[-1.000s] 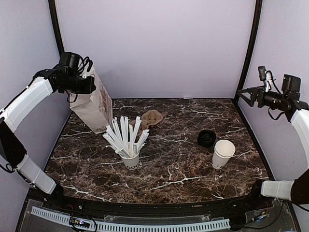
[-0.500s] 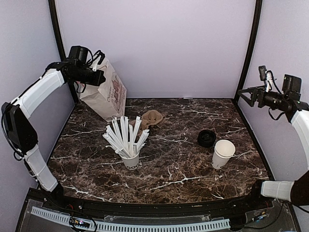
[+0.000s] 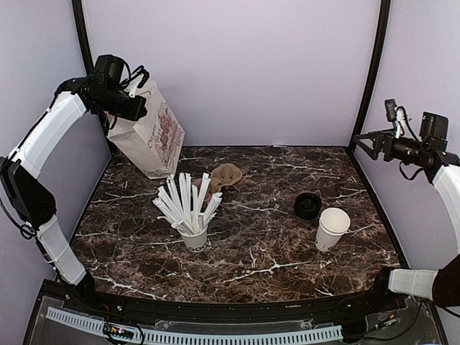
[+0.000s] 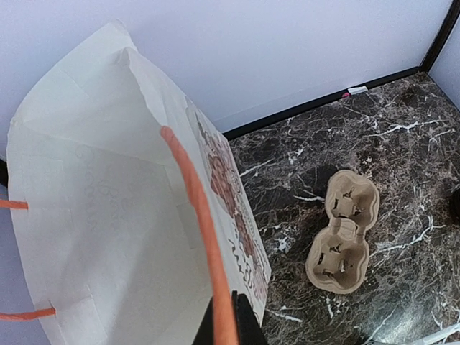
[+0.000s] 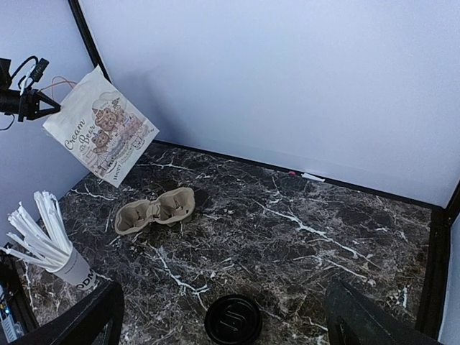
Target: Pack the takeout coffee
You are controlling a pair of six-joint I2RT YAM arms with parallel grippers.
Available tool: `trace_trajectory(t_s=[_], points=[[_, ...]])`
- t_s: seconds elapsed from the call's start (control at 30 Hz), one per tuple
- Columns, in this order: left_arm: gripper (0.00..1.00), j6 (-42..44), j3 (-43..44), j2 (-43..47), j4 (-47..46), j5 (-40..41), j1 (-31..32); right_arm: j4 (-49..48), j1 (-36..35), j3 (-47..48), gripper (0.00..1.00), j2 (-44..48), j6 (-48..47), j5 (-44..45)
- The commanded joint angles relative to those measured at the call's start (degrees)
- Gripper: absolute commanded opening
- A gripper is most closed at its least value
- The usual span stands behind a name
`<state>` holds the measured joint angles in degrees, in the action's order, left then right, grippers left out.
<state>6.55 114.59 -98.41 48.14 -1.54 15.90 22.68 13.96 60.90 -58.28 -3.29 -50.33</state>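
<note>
The left jaws are pinched tight on the thin orange handle (image 4: 194, 208) of the paper bag (image 3: 151, 136). The bag hangs from them, tipped to one side, over the back left corner of the dark tabletop (image 3: 273, 251). The bag's mouth is open, and it has a brown picture on its side. I cannot tell if its low corner touches the tabletop.

The right jaws are spread wide with nothing in them, high up by the right wall.

The coffee cup (image 3: 333, 228) stands on the right side of the tabletop, well apart from the bag. Its black lid (image 3: 307, 205) lies flat just beside it. A brown cup tray (image 3: 224, 175) lies near the bag. In front of it stands a white cup (image 3: 195, 238) full of white straws (image 3: 185, 201).
</note>
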Motion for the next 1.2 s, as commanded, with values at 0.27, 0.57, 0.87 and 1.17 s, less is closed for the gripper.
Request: trace_trajectory(t_s=[0.27, 0.57, 0.87, 1.17], points=[[0.0, 3.53, -3.71, 4.18, 7.53, 3.54, -0.08, -3.14, 0.37, -0.91, 0.99, 0.08, 1.8, -0.96], [0.05, 2.82, -1.45, -1.8, 8.65, 2.09, -0.08, -2.9, 0.37, -1.36, 0.99, 0.66, 1.36, -0.52], [0.61, -0.05, 0.74, 0.33, 8.04, 7.82, 0.03, -2.09, 0.37, -0.87, 0.99, -0.35, 0.57, -0.29], [0.71, -5.36, -1.06, 13.9, 2.93, 3.46, 1.5, 19.59, -0.14, 7.9, 0.93, -5.16, -18.72, 4.82]])
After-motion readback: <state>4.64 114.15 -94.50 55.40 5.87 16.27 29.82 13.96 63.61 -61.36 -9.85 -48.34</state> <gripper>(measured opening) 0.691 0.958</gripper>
